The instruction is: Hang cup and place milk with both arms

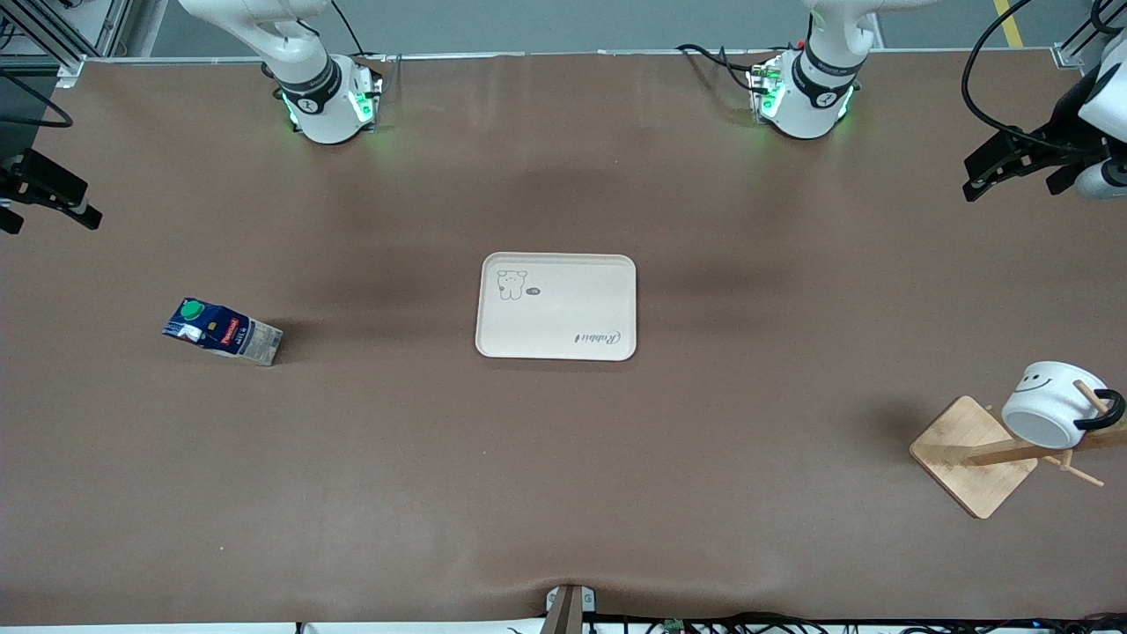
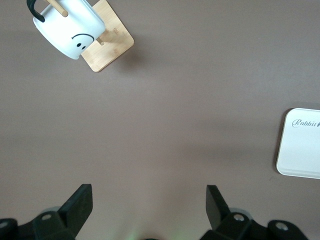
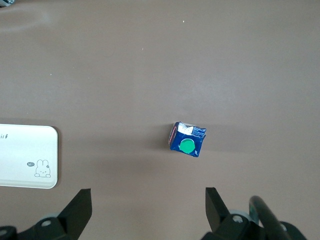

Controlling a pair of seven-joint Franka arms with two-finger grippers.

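Observation:
The white cup (image 1: pixel 1048 405) with a smiley face hangs by its black handle on a peg of a wooden rack (image 1: pixel 964 453) at the left arm's end of the table, near the front camera. The left wrist view shows the cup (image 2: pixel 67 30) on the rack (image 2: pixel 112 42). The dark-blue milk (image 1: pixel 224 330) with a green cap stands on the table toward the right arm's end; the right wrist view has the milk (image 3: pixel 187 140) too. My left gripper (image 1: pixel 1012 180) (image 2: pixel 149 197) is open and empty above bare table. My right gripper (image 1: pixel 53 220) (image 3: pixel 148 200) is also open and empty.
A cream tray (image 1: pixel 563 308) with a rabbit drawing lies mid-table, with nothing on it. An edge of the tray shows in the left wrist view (image 2: pixel 302 150), and in the right wrist view the tray (image 3: pixel 25 150) shows as well. Brown tabletop stretches between the tray, milk and rack.

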